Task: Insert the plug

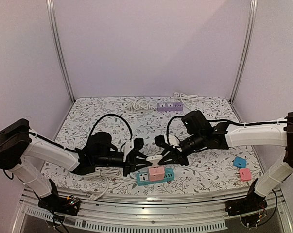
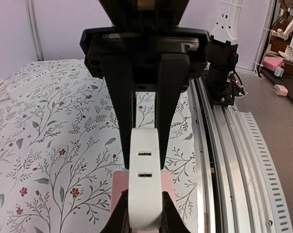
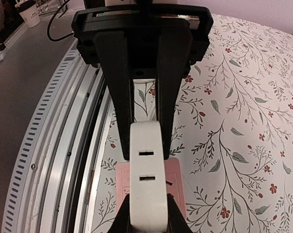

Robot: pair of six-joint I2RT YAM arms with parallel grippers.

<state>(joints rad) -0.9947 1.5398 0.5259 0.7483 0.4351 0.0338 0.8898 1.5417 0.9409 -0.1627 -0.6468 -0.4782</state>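
Alignment over the socket is the step in hand, I judge. The white plug [image 1: 153, 158] hangs just above the pink socket block [image 1: 156, 171], which sits on the teal power strip [image 1: 142, 179]. Left gripper [image 1: 138, 159] and right gripper [image 1: 166, 156] both pinch that plug from opposite ends, jaws closed tight on its sides. The next move likely calls for squaring the plug over the pink block's openings and pressing straight down; whether its pins line up is hidden. A purple power strip [image 1: 170, 106] and a white cable [image 1: 136, 103] lie close together at the back. A small blue block [image 1: 239, 161] and a small pink block [image 1: 245, 174] sit off to the right. Nothing appears to block the way.
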